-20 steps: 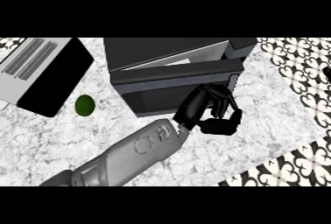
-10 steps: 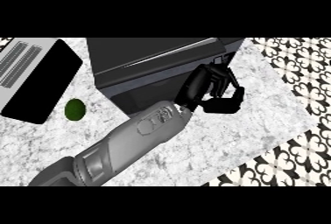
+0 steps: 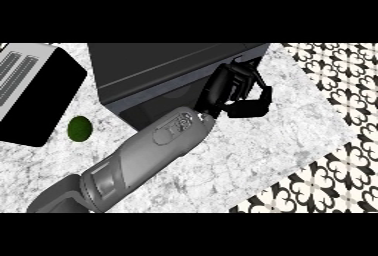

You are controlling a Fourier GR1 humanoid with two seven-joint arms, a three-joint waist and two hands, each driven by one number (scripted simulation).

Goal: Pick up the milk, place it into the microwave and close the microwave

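The dark grey box-shaped microwave (image 3: pixel 177 75) now shows a flat, closed front toward the near side, while one second ago its door was standing out and a lighter opening was seen behind it. So the door has swung shut, or almost shut, in this short time. The black left hand (image 3: pixel 238 90) has followed it to the far right and now lies at the right corner of the microwave, with its fingers curled and the thumb bent below them. I see nothing held inside the fingers, so I judge the hand is clenched on nothing and only pushes with the knuckles; the view here is dark, so this is perhaps not sure.

The milk shows nowhere on the white marbled desk (image 3: pixel 244 155). I judge it is already inside the microwave, hidden behind the door. This means the task is near its end.

The small round green fruit (image 3: pixel 79 128) lies on the desk at the left, beside a black flat appliance (image 3: pixel 33 97). The right hand is not seen.
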